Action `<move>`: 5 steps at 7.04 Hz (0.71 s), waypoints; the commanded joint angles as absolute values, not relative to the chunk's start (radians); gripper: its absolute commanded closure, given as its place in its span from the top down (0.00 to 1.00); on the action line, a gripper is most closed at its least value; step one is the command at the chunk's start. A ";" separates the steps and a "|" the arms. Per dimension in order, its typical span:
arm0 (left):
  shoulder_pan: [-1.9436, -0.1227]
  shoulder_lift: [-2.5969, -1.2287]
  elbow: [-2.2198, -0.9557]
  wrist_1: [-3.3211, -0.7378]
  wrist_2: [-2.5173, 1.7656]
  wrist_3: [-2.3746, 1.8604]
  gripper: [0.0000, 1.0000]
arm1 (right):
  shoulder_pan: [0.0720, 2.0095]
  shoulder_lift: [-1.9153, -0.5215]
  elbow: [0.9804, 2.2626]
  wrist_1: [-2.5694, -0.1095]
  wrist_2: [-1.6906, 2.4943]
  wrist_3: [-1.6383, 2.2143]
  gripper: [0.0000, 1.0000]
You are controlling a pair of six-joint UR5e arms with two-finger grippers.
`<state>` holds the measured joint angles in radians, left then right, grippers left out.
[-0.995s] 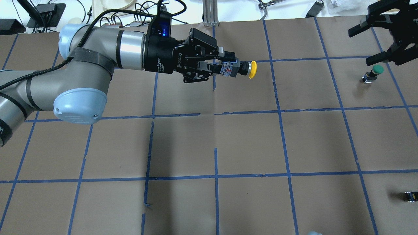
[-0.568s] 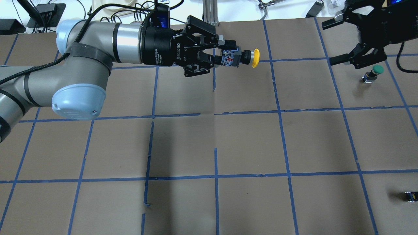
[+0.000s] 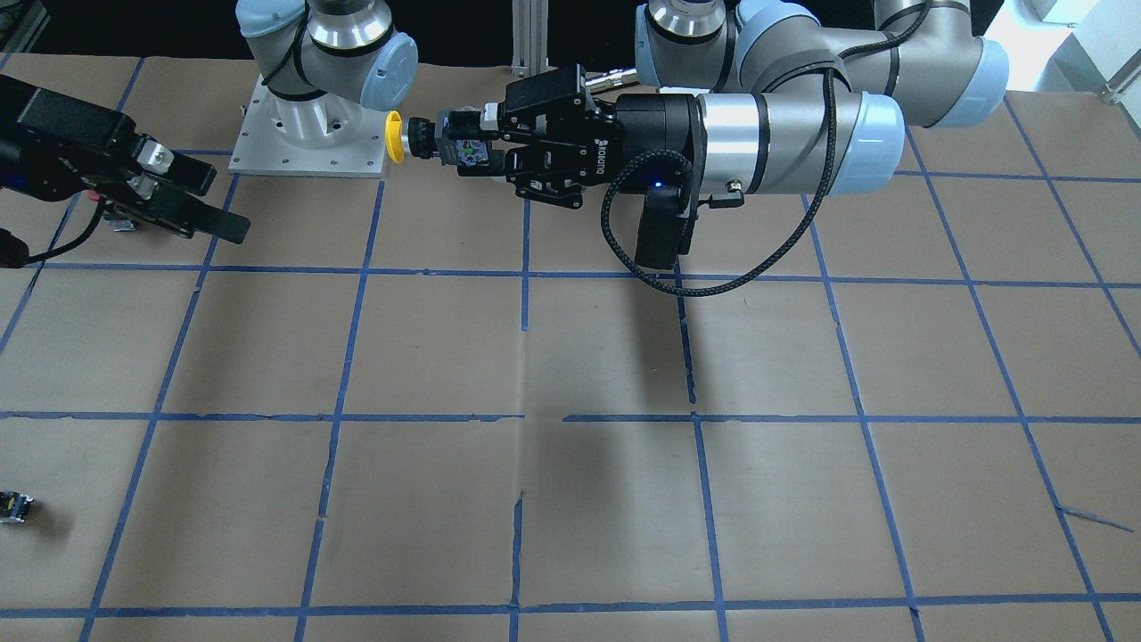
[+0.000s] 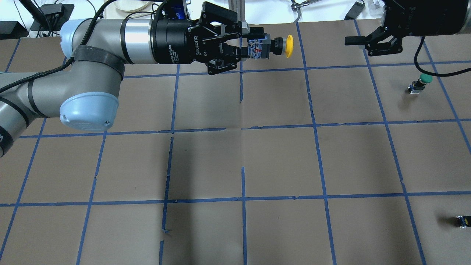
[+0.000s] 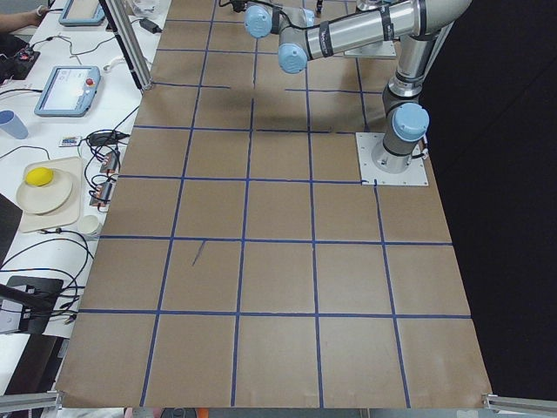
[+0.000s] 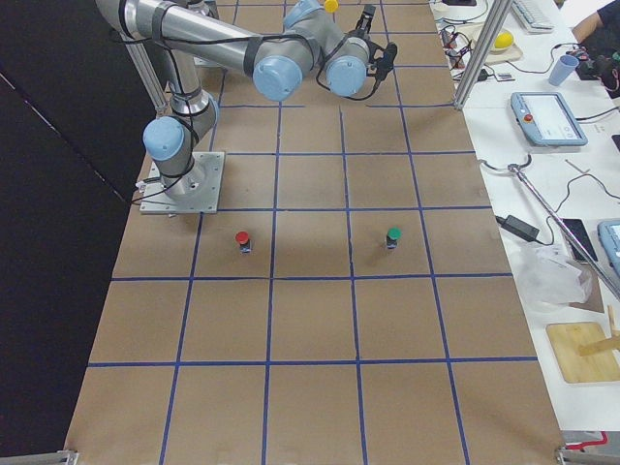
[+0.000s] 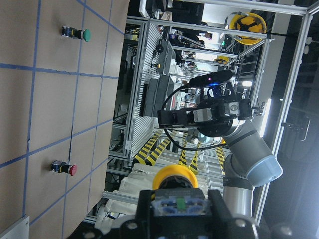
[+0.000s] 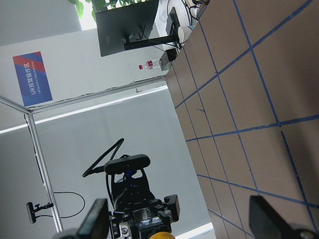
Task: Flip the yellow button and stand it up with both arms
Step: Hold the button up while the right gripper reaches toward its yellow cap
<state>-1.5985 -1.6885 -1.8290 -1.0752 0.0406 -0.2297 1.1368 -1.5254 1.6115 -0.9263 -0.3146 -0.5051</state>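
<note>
Above the table (image 4: pixel 279 154), ROBOTIQ-lettered left gripper (image 4: pixel 251 49) fingers (image 4: pixel 255 30) clamp the yellow button (image 4: pixel 275 45).

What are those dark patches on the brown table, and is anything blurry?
Overhead view: the dark band on the table looks like the left arm's shadow. Front-facing view: same shadow below that arm. Left wrist view: the yellow button sits close and slightly soft. Right wrist view: the right claw shows blurred fingers at the bottom edge.
</note>
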 commanded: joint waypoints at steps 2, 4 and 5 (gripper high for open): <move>-1.597 -1.695 -1.828 -1.069 0.003 -0.229 0.00 | 1.161 -1.539 1.695 -0.873 -0.304 -0.512 0.99; -1.595 -1.694 -1.827 -1.069 0.002 -0.227 0.00 | 1.250 -1.549 1.695 -0.876 -0.257 -0.603 0.99; -1.597 -1.690 -1.827 -1.069 0.002 -0.227 0.00 | 1.274 -1.554 1.687 -0.877 -0.224 -0.607 0.99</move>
<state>-1.5962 -1.6926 -1.8276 -1.0692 0.0020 -0.2276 1.2363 -1.5474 1.6926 -0.8763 -0.2619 -0.5925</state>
